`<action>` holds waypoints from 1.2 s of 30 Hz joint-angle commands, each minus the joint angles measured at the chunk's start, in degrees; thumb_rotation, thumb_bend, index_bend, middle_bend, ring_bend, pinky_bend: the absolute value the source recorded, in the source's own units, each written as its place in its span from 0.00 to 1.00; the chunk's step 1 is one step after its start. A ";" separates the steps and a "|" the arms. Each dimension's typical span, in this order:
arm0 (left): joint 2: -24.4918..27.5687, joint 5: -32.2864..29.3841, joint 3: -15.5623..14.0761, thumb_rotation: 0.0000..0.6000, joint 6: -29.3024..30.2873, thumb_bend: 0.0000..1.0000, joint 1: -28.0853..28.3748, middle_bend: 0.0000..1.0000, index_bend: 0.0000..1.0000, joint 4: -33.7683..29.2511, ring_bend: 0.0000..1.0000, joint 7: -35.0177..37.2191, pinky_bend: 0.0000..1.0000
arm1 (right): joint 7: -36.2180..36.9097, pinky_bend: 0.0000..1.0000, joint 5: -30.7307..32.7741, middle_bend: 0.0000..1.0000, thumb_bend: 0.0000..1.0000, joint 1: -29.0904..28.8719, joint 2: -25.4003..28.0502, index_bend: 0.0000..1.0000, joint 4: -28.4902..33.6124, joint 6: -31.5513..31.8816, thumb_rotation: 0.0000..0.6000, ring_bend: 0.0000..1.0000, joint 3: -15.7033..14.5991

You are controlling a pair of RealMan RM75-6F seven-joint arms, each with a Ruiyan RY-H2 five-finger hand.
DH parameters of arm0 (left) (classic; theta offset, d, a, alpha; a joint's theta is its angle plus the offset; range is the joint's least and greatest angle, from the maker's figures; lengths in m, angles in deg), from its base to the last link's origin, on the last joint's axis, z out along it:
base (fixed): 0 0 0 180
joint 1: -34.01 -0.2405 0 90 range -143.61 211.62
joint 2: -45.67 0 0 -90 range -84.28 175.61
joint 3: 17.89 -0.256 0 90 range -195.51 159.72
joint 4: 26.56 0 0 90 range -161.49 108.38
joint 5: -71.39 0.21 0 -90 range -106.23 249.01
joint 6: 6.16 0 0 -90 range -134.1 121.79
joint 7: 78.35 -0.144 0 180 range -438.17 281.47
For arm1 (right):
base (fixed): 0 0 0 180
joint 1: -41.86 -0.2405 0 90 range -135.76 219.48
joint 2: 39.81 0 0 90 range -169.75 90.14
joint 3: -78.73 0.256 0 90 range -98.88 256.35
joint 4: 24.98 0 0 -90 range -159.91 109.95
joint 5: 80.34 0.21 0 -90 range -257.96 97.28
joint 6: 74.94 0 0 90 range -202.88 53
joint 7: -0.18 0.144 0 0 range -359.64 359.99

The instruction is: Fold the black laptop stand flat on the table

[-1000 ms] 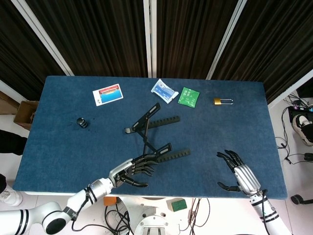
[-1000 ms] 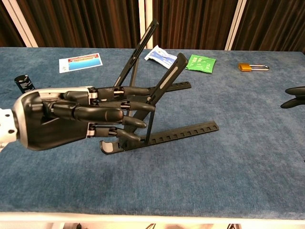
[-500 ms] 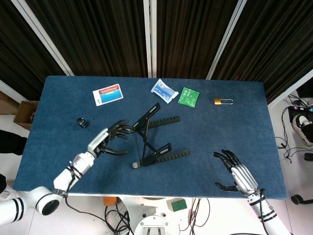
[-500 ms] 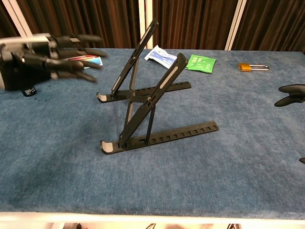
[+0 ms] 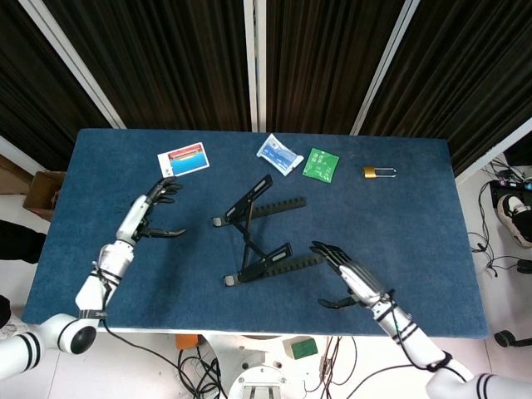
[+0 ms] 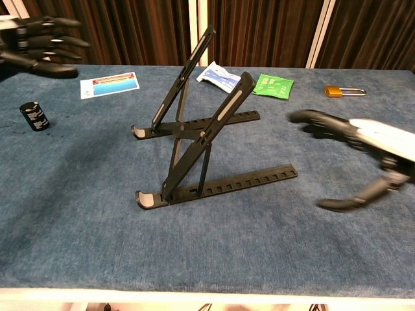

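Mid-table stands the black laptop stand (image 5: 259, 234), upper arms propped, not yet folded; right hand (image 5: 351, 278) close beside the near rail, spread, holding nothing; left hand (image 5: 152, 211) well apart, likewise empty; best to steady a rail, then press the props down gently.

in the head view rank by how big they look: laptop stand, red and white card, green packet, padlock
1. laptop stand, clearly largest
2. red and white card
3. green packet, clearly smaller than the card
4. padlock, smallest
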 commanded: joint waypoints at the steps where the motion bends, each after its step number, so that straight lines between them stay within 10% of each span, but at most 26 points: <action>1: 2.17 0.71 -2.70 1.00 2.73 0.00 -2.99 0.17 0.11 -1.72 0.16 -4.01 0.24 | 2.87 0.00 0.59 0.00 0.16 -3.84 -4.17 0.00 0.37 -3.07 1.00 0.00 2.70; 18: 5.10 3.25 -7.89 1.00 6.21 0.00 -8.76 0.16 0.11 -4.63 0.15 -10.08 0.22 | 10.67 0.00 -1.99 0.00 0.18 -15.91 -5.98 0.00 6.62 -11.53 1.00 0.00 2.01; 36: 3.38 4.66 -4.93 1.00 2.58 0.00 -6.10 0.16 0.11 -1.00 0.15 -0.02 0.22 | 6.07 0.00 4.11 0.00 0.18 -14.01 -1.49 0.00 8.09 -8.86 1.00 0.00 0.44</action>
